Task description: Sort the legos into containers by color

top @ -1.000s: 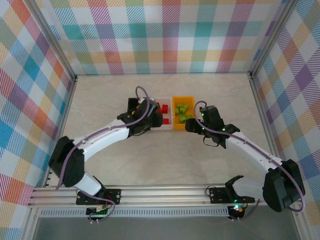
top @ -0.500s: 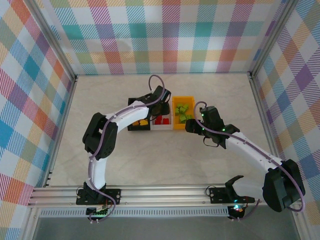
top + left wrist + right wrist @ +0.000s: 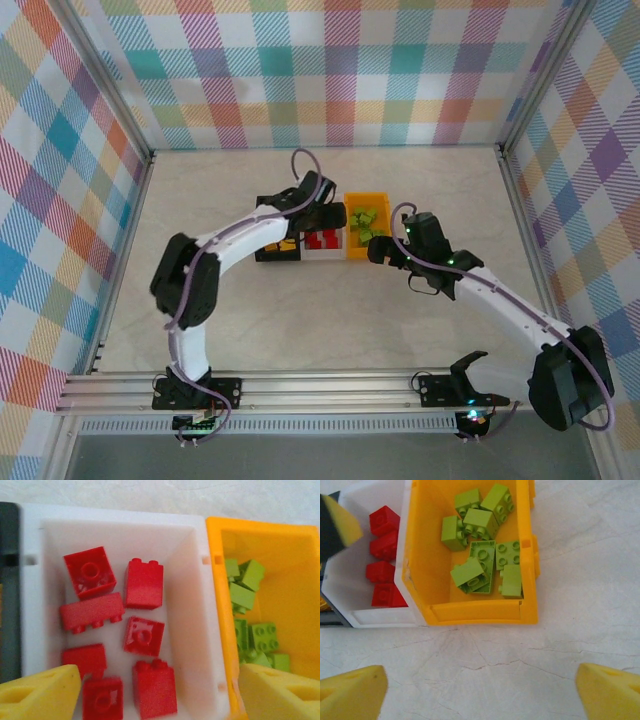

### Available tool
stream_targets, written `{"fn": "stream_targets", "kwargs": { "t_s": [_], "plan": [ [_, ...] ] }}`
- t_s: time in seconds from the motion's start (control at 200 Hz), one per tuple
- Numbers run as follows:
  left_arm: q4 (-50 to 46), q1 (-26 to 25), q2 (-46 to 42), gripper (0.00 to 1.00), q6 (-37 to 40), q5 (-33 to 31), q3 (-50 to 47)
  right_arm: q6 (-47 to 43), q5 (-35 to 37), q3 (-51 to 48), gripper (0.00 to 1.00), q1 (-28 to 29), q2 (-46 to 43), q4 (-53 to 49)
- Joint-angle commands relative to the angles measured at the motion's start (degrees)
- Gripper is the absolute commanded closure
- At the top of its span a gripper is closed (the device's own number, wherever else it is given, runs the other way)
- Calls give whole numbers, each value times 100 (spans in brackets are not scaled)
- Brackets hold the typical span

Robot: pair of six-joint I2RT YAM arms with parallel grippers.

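Red legos [image 3: 144,583] lie in the white bin [image 3: 200,605]. The left tool [image 3: 160,694] has swung over it and now gapes wide, empty. Green legos [image 3: 482,550] fill the orange bin [image 3: 480,612]. The right tool [image 3: 480,690] has also opened, empty, above the worktop [image 3: 580,630]. Sorting looks about done.

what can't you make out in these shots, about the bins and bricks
- Black bin contents: in the top view the left arm covers most of it; in the left wrist view the frame edge cuts it off.
- Red bricks count: in the left wrist view the bottom edge and a yellow finger pad hide the nearest ones.
- Green bricks count: in the right wrist view they overlap in a pile.
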Motion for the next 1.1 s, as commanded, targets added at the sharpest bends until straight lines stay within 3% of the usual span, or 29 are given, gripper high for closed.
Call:
{"fn": "stream_targets", "kwargs": {
  "t_s": [0.0,0.105,0.27,0.36,0.435,0.515,0.675,0.84,0.955,1.095],
  "plan": [
    [441,-58,-1211,0,26,-259,-639,13,209,-117,0,-8,-281,-51],
    [830,-50,-2196,0,197,-759,-1489,-46,378,-157,0,-8,-422,-87],
    [1459,226,-3666,0,926,-2328,-3118,-56,758,-296,0,-8,-509,-18],
    [2348,607,-4401,0,1422,-2439,-4112,-128,856,-380,0,-8,-504,91],
    [2552,1077,-4689,0,1469,-2330,-4498,-115,901,-402,0,-8,-466,161],
    [2583,1567,-4552,0,1618,-2347,-4653,-163,902,-463,0,-17,-439,326],
    [2913,2626,-3785,0,2194,-1711,-4827,-249,877,-547,0,-34,-507,470],
    [3887,2928,-3100,0,2614,-1624,-5288,-330,1011,-661,0,-70,-588,462],
    [5246,2945,-2669,0,2746,-1461,-5713,-393,1210,-730,0,-95,-631,471],
    [5785,2967,-2361,0,3007,-1159,-5690,-355,1495,-805,0,-124,-691,532]
  ]
}}
